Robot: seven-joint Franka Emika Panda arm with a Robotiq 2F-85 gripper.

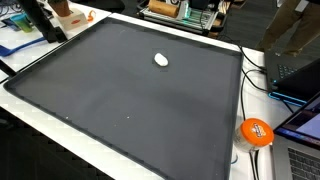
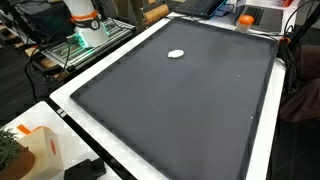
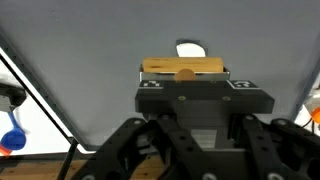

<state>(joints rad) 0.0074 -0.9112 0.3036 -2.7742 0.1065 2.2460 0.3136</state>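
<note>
A small white oval object (image 1: 160,59) lies on a large dark grey mat (image 1: 120,100); both also show in an exterior view (image 2: 176,54) (image 2: 180,110). In the wrist view the white object (image 3: 188,47) lies ahead on the mat, beyond a tan wooden piece (image 3: 185,68). The wooden piece shows just over the top edge of the black gripper body. My gripper (image 3: 200,150) fills the lower half of that view. Its black body and dark linkages show and the fingertips are hidden. The arm's white and orange base (image 2: 85,15) stands beside one edge of the mat, on the side near the white object.
The mat lies on a white table (image 2: 70,105). A clear jar with an orange lid, cables and laptops sit beside one edge. A cardboard box (image 2: 40,150) and a plant stand near a corner. Electronics and benches stand behind the table.
</note>
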